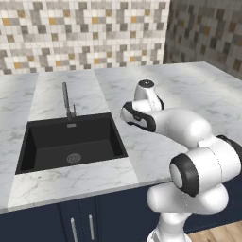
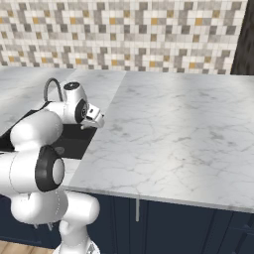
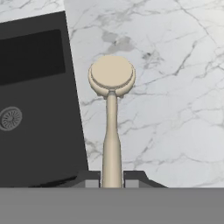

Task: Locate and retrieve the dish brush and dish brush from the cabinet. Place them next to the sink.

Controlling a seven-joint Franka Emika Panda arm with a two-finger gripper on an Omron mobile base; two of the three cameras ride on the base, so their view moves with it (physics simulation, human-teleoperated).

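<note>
Black basin first: the sink (image 1: 71, 142) sat on the left, sunk into the marble counter (image 1: 189, 90), with its slim grey tap (image 1: 66, 101) at the far rim and the round steel drain (image 3: 10, 118) in the floor. Moving right, the gripper (image 3: 112, 178) hung just past the sink's right edge, over bare marble, its two dark tips clamped on the handle of the pale tan wooden dish brush (image 3: 111, 78). The round head pointed away from the hand, over the counter rather than the basin, which I reckon made sense, since the brush was meant to land beside the sink. Couldn't tell if the head touched the marble. Further right, just open countertop up to the mosaic tile wall (image 2: 149, 34).
</note>
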